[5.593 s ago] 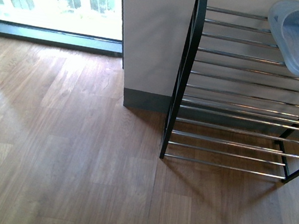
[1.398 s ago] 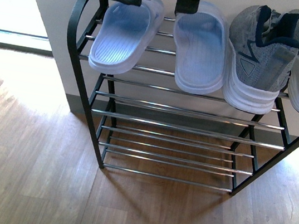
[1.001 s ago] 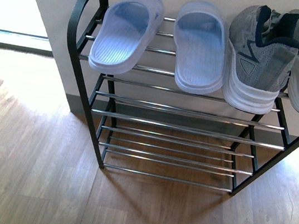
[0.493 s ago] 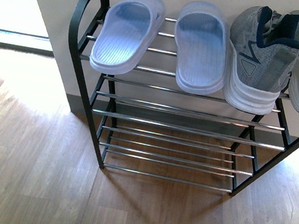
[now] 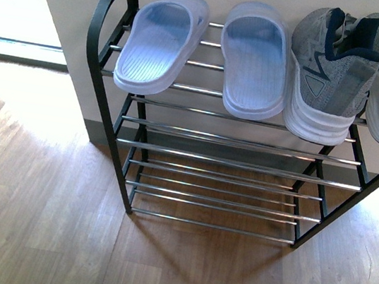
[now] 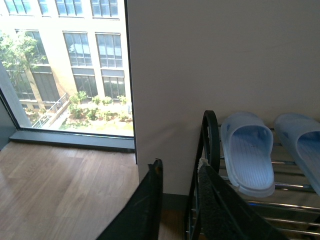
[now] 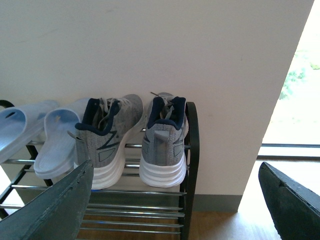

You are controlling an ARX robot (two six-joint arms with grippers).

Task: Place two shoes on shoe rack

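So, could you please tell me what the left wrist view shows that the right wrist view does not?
Only the left wrist view shows the window with buildings and trees outside, the rack's left end loop, and the nearly closed left gripper. Only the right wrist view shows the two grey sneakers, the rack's right end, and the wide-open right gripper. Both show the pale blue slides on the shoe rack's top tier, against the wall.

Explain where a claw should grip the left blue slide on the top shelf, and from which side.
Grip the left slide by its heel end, which hangs out past the front bar of the rack, coming from the open front. The strap end lies back near the wall, and the other slide sits close beside it, so those sides look cramped.
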